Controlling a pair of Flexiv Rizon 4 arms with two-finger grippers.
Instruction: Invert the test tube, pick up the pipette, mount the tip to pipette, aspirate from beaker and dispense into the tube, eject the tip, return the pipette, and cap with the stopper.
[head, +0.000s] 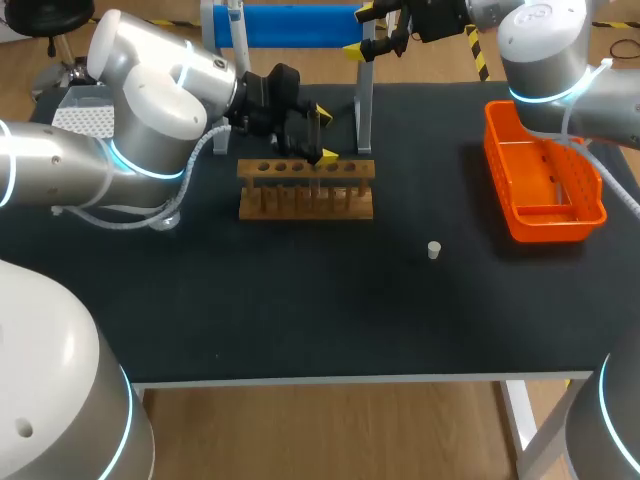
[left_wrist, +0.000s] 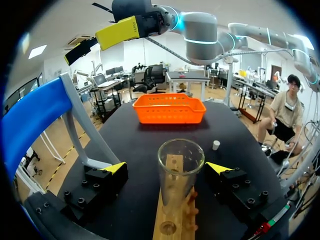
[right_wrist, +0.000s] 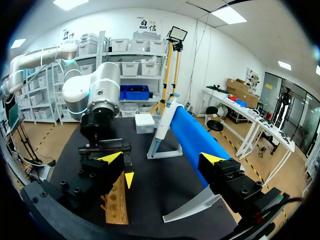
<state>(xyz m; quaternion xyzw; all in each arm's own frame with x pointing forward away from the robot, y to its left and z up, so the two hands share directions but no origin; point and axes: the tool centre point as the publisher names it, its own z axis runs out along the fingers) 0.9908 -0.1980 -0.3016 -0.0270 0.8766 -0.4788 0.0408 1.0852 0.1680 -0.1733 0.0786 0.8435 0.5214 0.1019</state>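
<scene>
Two grippers work over the far half of the black table (head: 300, 320). The wooden rack (head: 305, 200) stands near the middle of it, and a wide stretch of tabletop runs from the rack to the near edge. The orange basket (head: 492, 150) sits close to the right edge, well apart from the rack. The small white stopper (head: 434, 250) stands between them, nearer the front and touching neither. At the far edge the pipette stand (head: 365, 110) rises just behind the rack's right end, with the white pipette (head: 300, 22) hanging at its left end.

Our left gripper (head: 326, 134) hangs directly above the rack. In the left wrist view the glass test tube (left_wrist: 180, 165) stands upright in a rack hole with its open mouth up, between the left gripper's fingers (left_wrist: 116, 168). The jaws are spread wide, with a visible gap on each side of the glass, so nothing is held.

Our right gripper (head: 360, 30) is at the far edge by the stand's right end. In the right wrist view its fingers are far apart and the stand's blue crossbar runs between them, closer to one finger. We cannot tell whether that finger touches it. The other finger stands clear, so there is no grip.
</scene>
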